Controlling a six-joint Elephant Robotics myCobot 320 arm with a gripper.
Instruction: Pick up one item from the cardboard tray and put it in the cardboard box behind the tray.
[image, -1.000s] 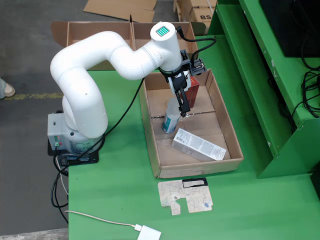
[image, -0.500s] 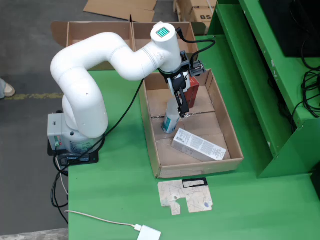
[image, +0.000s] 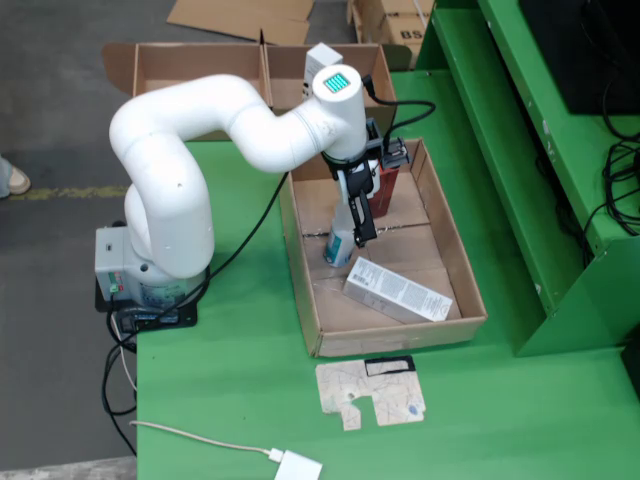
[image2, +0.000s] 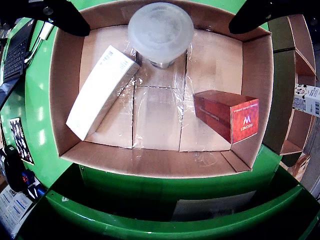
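From my seat I take the cardboard tray (image: 470, 300) as my marker, sitting on the green tabletop (image: 230, 370). Inside it stands a clear bottle (image: 340, 240) with a frosted cap (image2: 160, 26), roughly mid-tray toward its left wall in the fixed view; a white carton (image: 397, 290) lies flat just in front of the bottle, and a red carton (image2: 227, 115) lies at the tray's far end, partly hidden by the arm. My pincer (image: 364, 232) hangs over the bottle with its two dark fingers (image2: 60, 15) spread wide to either side of the cap in the wrist view, released and gripping nothing. Shiny tape runs over the tray floor around the bottle. Behind the tray, off the tabletop's far edge, sits the open cardboard box (image: 200, 65) with a divider, and a small white packet (image: 321, 54) shows in it just beyond the arm's wrist. In front of the tray a flat scrap of cardboard (image: 372, 392) lies on the tabletop, and nearer the front edge a white adapter (image: 298, 467) with its cable. A black cable trails from the wrist past the tray's left wall to the arm's base. The floor beyond is grey concrete; green shelving rises to the tray's right.
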